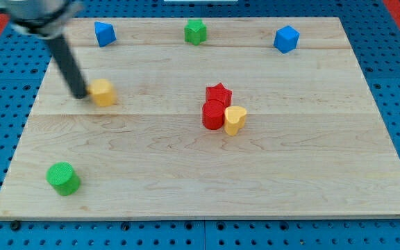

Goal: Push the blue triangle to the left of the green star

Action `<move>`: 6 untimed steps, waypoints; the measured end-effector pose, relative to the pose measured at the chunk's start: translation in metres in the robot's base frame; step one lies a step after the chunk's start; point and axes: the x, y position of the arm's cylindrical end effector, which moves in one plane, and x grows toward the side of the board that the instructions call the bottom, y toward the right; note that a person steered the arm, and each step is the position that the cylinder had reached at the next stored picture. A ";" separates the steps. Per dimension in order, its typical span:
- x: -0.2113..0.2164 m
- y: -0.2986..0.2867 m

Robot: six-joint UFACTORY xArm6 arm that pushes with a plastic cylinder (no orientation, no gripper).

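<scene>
Pale wooden board: blue triangle sits at the view's top, already left of the green star but well apart, while my tip, a bare rod gripping nothing, touches the yellow block.

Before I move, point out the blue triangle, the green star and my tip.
blue triangular block (104, 33), camera view, middle of its top face.
green star-shaped block (195, 31), camera view, centre of its top.
my tip (81, 94), camera view, rod's very end, beside the yellow block (103, 92).
</scene>
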 end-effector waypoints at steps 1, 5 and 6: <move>0.028 0.115; -0.121 -0.015; -0.129 -0.105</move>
